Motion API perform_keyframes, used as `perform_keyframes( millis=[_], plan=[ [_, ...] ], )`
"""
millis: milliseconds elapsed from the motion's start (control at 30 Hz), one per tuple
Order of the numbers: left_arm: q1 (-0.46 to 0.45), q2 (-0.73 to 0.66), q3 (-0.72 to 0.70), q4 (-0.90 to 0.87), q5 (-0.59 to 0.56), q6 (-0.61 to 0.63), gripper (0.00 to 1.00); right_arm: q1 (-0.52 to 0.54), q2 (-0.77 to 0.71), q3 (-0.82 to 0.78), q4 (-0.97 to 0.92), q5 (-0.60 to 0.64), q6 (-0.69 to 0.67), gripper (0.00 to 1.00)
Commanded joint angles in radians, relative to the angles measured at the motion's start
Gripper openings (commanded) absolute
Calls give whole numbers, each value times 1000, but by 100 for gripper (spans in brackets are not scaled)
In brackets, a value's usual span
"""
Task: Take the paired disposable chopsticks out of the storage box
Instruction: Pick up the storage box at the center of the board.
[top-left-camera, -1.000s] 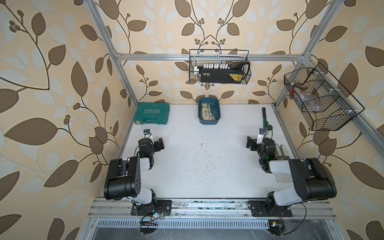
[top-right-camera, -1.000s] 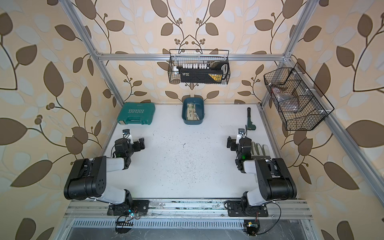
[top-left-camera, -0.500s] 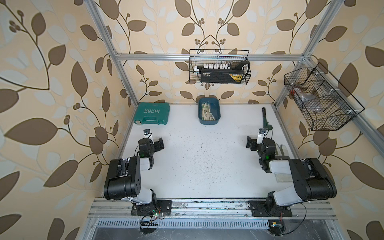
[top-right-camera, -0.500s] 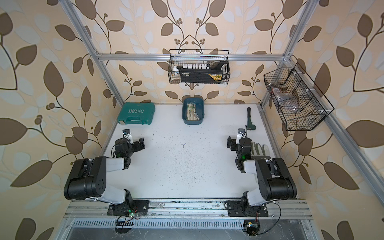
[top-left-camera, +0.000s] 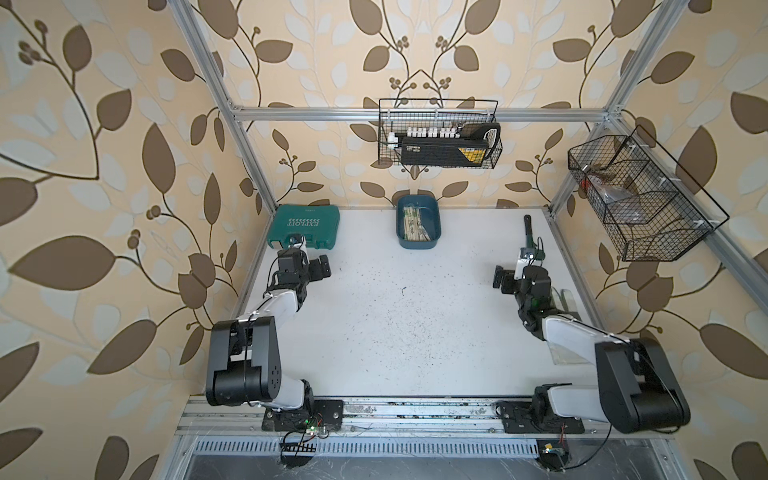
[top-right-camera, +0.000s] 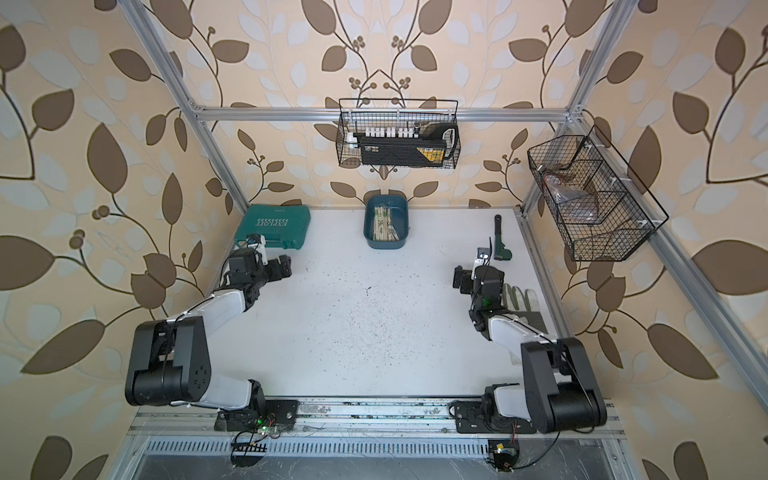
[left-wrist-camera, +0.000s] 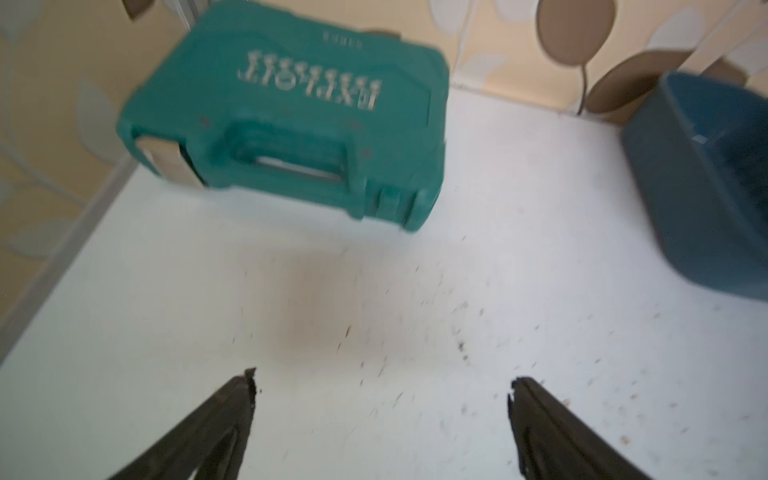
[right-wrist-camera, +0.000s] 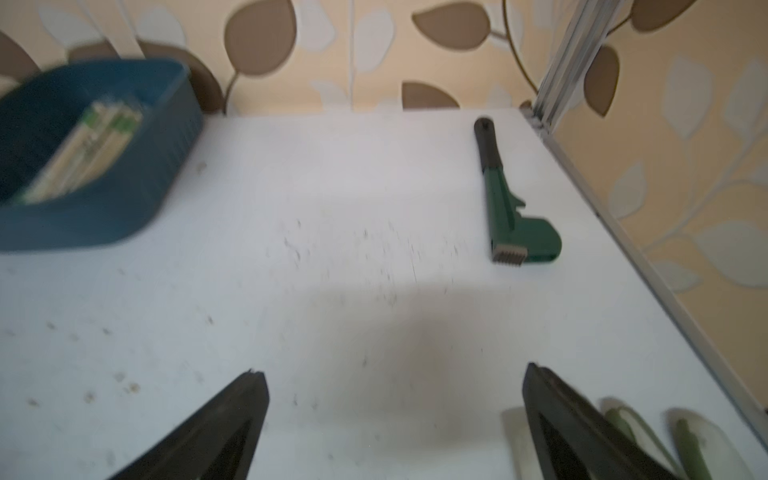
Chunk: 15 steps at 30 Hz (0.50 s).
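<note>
Left tool (left-wrist-camera: 381, 384): spread wide, empty; poised over bare desk (top-left-camera: 395, 324) on the left side, well short of the box.
Right tool (right-wrist-camera: 392, 372): spread wide, empty; poised over the right side of the desk, also well apart from the box.
Work glove (top-right-camera: 523, 297): pale, flat on the desk just beside the right arm, near the right edge.
Desk surface: white, speckled with dark flecks, open between the two arms.
Pipe wrench (right-wrist-camera: 505, 208): green body, black handle; flat near the right edge, beyond the right tool.
EXPLOIT tool case (top-left-camera: 305, 226): green, closed, at the far left corner, just beyond the left tool; no part of the task.
Storage box (top-left-camera: 417, 244): dark teal-blue, lidless, at the middle of the far edge against the wall.
Paired disposable chopsticks (top-left-camera: 413, 224): pale sleeved bundle lying lengthwise inside the box, toward its left half; none out yet.
Wire basket (top-left-camera: 438, 139): hung on the back rail above the box, holding a dark case and small white items.
Step in hand: judged as the very start, approach not yet made, nothing gripped.
Next move calls for: a forward reach to the far edge, descent into the box from above, jaws set across the sticks, a narrow close on one pair, clear of the box wall.
</note>
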<state>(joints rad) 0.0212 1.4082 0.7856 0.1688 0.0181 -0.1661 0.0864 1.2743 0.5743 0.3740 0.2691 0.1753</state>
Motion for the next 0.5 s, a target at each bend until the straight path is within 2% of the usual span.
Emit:
perform_keyframes(
  millis=[0,33,67,133,233,367,467],
  plan=[
    [-155,-86,133,-283,-105,-114,99,-33,-73,205,-362,-107,324,100],
    [-203,-68,190,-330,-108,-136,99,-47,-56,250,-385,-328,287,99],
    [-235,-35,258,-381,-75,-163,98,-20,-36,306,-416,-396,252,94],
    [-290,53,388,-457,-51,-202,96,86,18,416,-525,-331,184,92],
    [-349,210,583,-538,-15,-191,91,209,158,604,-672,-268,108,86],
    [-366,415,823,-621,49,-192,82,286,368,833,-785,-258,90,85],
    [-367,535,958,-655,76,-191,79,294,541,1008,-876,-209,89,85]
  ],
)
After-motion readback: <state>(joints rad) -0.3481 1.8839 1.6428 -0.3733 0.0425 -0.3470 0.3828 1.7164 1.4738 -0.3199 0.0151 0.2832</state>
